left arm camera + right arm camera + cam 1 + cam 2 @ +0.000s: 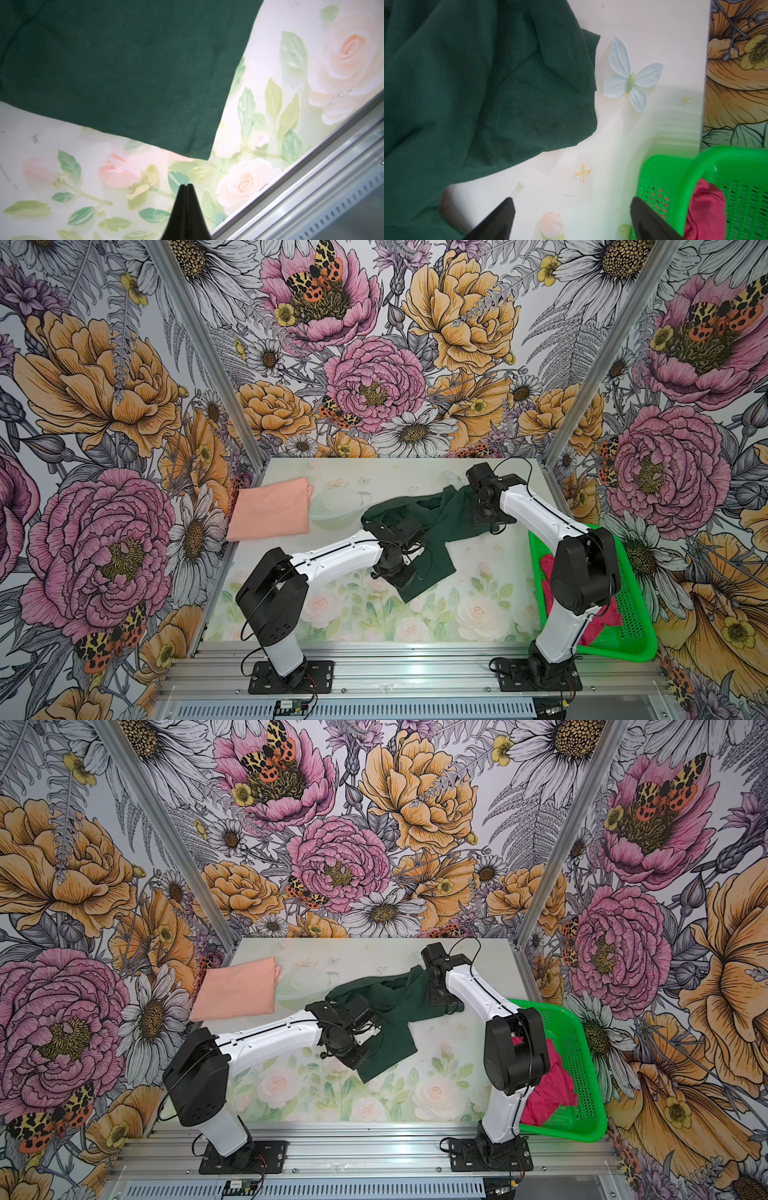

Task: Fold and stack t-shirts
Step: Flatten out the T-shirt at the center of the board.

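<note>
See the dark green shirt point(440, 518) crumpled on the tabletop point(457, 614), stretched from far right edge toward near middle. Note left tool point(186, 185), pinched closed, empty, just off its near hem corner; right tool point(572, 199), spread wide, empty, beside its far end.

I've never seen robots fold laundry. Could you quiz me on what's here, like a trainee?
1. True or false: the peach t-shirt lies folded on the table.
2. Fill in: near the dark green t-shirt, the right gripper holds its jaws ____.
3. Which lies in the green basket? A the dark green t-shirt; B the crimson-pink t-shirt; C the peach t-shirt.
Key: 1 true; 2 open; 3 B.
</note>
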